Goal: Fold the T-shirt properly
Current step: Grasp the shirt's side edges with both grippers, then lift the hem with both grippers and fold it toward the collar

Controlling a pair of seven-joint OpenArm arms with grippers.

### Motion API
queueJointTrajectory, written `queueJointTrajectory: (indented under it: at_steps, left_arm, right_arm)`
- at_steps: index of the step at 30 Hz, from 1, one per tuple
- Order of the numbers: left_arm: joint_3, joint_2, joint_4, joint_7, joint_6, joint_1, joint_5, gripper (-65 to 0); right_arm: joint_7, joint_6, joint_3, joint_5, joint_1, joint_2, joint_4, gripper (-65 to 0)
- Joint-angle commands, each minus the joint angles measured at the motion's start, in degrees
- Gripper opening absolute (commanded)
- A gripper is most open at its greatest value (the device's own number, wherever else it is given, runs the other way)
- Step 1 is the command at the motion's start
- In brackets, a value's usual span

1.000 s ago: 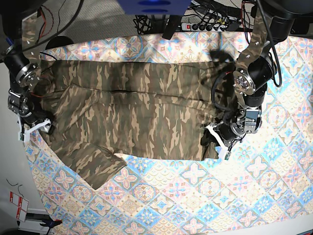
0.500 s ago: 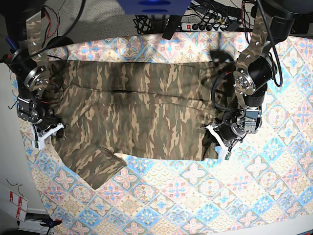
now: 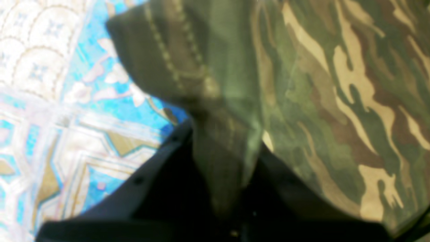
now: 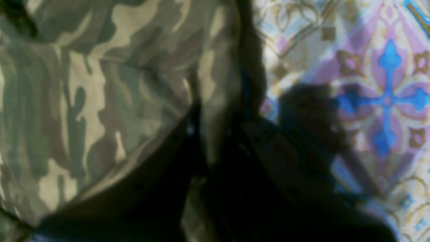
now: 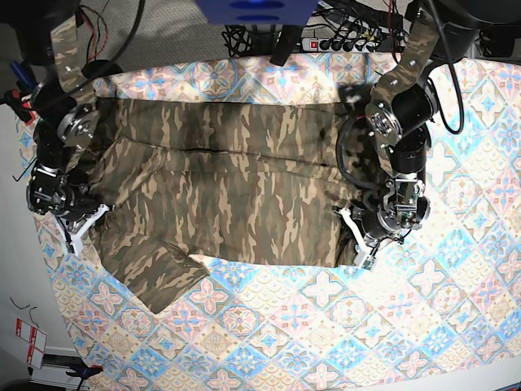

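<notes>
T-shirt, camouflage, spread on a patterned tablecloth, with two grippers at its opposite ends.
Tablecloth point(image 5: 269, 342): pastel, with blue, pink and tan tile-like motifs, lying beneath and around the shirt. T-shirt point(image 5: 236, 195): olive, brown and tan, at the middle of the base view; long axis running left to right across that view, a flap pointing down toward its lower left; which end is the collar, cannot tell. Left gripper point(image 3: 225, 164): fingers pressed together on a stitched fold of the shirt, at the lower right in the base view. Right gripper point(image 4: 215, 144): fingers pinching a ridge of shirt cloth, at the left side in the base view. Red-and-white piece point(image 5: 29, 336): at the base view's left edge; any writing too small to read.
</notes>
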Motion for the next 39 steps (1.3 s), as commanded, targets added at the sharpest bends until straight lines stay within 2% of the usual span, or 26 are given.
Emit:
queueJointTrajectory:
  at_steps: [1,5,7,11,14,18,23,26,31,35,39]
  left_arm:
    - [0.1,-0.4,1.3,0.9,0.4,-0.9,0.7,-65.0]
    - [0.0,-0.4,1.6,0.9,0.4,-0.9,0.7,-65.0]
    - [-1.0,-0.7,1.6,0.9,0.4,-0.9,0.7,-65.0]
    - [-5.1,-1.3,1.7,0.9,0.4,-0.9,1.1,-65.0]
    - [-5.2,-2.4,3.4,0.9,0.4,0.3,0.8,-65.0]
    - [-5.3,-2.5,9.6,1.3,0.4,2.9,0.8,-65.0]
    - [-5.3,-2.1,20.7,7.3,0.4,4.9,-2.3,-65.0]
    - [-4.9,-2.5,23.1,9.5,0.4,5.2,-3.8,-65.0]
    - [-4.9,-2.5,23.2,9.5,0.4,5.6,-4.0,-65.0]
    - [-5.2,-2.5,24.3,9.3,0.4,7.2,-4.5,-65.0]
    - [-5.0,-2.5,26.9,9.3,0.4,8.8,-4.5,-65.0]
  right_arm:
    - [-0.7,0.2,-0.1,0.0,0.3,0.7,2.8,-64.7]
    - [-4.5,0.9,-0.2,-0.1,-4.5,-1.7,12.2,-64.7]
    - [-6.6,4.2,-0.2,-0.1,-5.9,-3.2,17.4,-64.7]
    - [-11.6,4.6,-0.3,-0.1,-6.4,-5.5,25.4,-64.7]
    - [-12.3,4.6,-1.5,-0.2,-6.4,-6.7,27.3,-64.7]
    - [-13.0,4.6,-8.0,-0.2,-6.4,-7.8,27.7,-64.7]
    - [-13.0,4.6,-10.1,-0.1,-6.0,-10.6,27.7,-64.7]
    - [-13.1,4.6,-10.3,-0.1,-4.9,-12.7,29.2,-64.7]
    - [-17.9,4.6,-10.3,-0.1,-5.4,-13.3,36.3,-64.7]
    - [-20.3,4.6,-10.7,0.0,-10.4,-14.0,44.4,-64.7]
    - [-21.4,4.6,-13.9,0.0,-14.6,-14.0,47.7,-64.7]
